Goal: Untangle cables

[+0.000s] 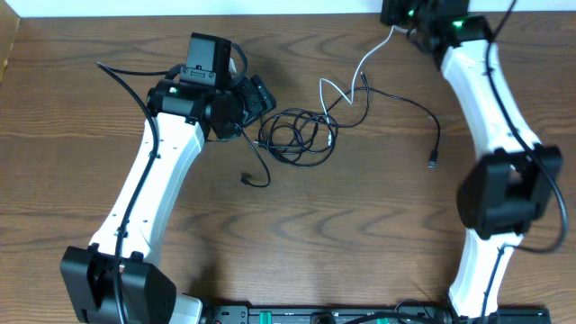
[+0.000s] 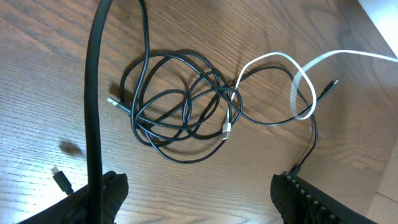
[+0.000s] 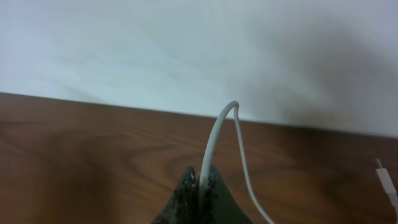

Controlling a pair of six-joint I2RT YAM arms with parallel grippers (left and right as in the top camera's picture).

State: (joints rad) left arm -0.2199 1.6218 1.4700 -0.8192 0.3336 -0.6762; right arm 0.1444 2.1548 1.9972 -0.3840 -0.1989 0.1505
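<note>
Clamped in the right gripper (image 3: 200, 186) at the table's (image 1: 342, 234) 1 o'clock edge, the white cable (image 3: 214, 140) snakes toward the black cables (image 1: 297, 135), coiled just above centre. Left gripper (image 2: 198, 186) hangs at the coil's 9 o'clock, jaws spread, holding nothing. One black plug (image 1: 433, 164) lies at the coil's 3 o'clock.

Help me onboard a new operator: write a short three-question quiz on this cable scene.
1. True or false: the right gripper is shut on the white cable.
2. The left gripper is: A) open, holding nothing; B) shut on the white cable; C) out of every view.
3. What colour is the coiled cable in the left wrist view?
Key: 1 true; 2 A; 3 black.
</note>
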